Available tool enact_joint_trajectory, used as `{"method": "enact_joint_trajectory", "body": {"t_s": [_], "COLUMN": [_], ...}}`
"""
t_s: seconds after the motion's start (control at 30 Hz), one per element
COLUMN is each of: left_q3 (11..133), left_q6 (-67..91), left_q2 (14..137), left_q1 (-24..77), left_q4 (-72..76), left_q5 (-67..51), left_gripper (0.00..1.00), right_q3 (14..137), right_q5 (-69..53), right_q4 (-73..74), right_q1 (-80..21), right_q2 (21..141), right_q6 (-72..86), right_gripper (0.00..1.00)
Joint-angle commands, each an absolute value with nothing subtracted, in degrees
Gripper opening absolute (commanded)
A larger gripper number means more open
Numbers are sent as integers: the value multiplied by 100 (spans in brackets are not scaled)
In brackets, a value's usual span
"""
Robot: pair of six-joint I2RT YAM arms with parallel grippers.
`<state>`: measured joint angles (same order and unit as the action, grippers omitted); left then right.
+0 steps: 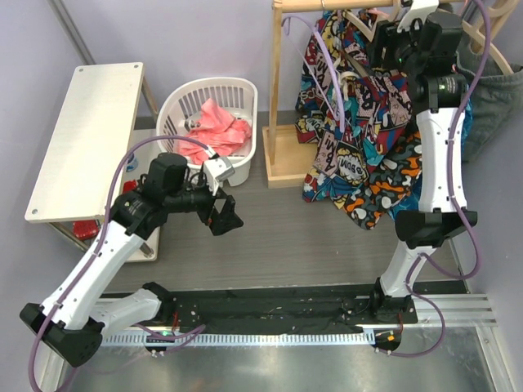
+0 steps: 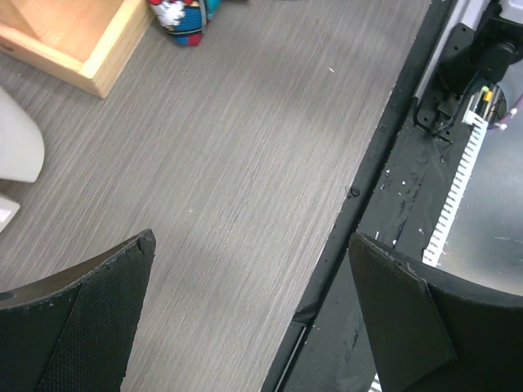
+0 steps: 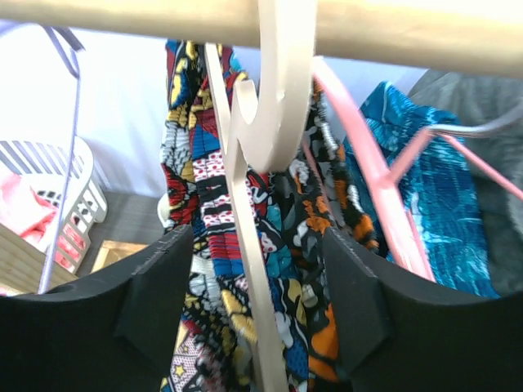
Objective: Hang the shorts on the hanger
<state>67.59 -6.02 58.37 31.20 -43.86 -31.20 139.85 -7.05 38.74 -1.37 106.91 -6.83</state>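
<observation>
I see right claw (image 3: pixel 255 245) released, hanger (image 3: pixel 282 106) hook dead ahead, shorts (image 3: pixel 196 171) hanging behind (left claw (image 2: pixel 252 241) released, well away).

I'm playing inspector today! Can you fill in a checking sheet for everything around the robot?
Surface: grey wood-grain table.
Job's things: shorts hang below the wooden rail; beige hanger hooked over that rail.
Clutter: blotchy orange-black garment, pink hanger, lilac hanger, pink cloth in a white basket.
Grippers: left gripper open, holding nothing; right gripper open, fingers either side of the hanger.
Cables: purple cables loop beside both arms.
Surroundings: white shelf on the left, grey cloth on the right.
</observation>
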Motion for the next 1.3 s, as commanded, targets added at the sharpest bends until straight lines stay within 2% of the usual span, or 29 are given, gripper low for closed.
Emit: {"method": "enact_joint_trajectory", "body": {"t_s": [0.0,0.3,0.47,0.6,0.7,0.8,0.97,1.27], "left_q3": [7057,7891,9121,9974,10159,10090,9739,8132], "left_q6": [-387,132,26,-307,-360,-404,-448,-378], "left_q2": [5827,6538,7408,7777,7840,7718,7419,6434], "left_q1": [2866,2013,1653,1433,1354,1257,1230,949], "left_q4": [-4175,-4754,-5869,-6476,-6714,-6837,-6970,-6610], "left_q5": [-3006,-3067,-2900,-2909,-2927,-2822,-1936,-1626], "left_gripper": [100,100,100,100,100,100,100,100], "right_q3": [13861,13352,12763,11580,10462,9626,8458,6550], "right_q5": [-737,-756,-1124,-1941,-2670,-3102,-3260,-3384], "right_q4": [3524,3445,3463,3691,3823,4165,4728,4983], "right_q1": [-114,-123,-123,-123,-114,-114,-123,-123], "right_q2": [10020,9194,8342,7481,6638,6004,5196,4228], "right_q6": [-659,-764,-765,-826,-992,-1168,-1318,-1406], "right_gripper": [71,83,89,98,100,100,100,100]}}
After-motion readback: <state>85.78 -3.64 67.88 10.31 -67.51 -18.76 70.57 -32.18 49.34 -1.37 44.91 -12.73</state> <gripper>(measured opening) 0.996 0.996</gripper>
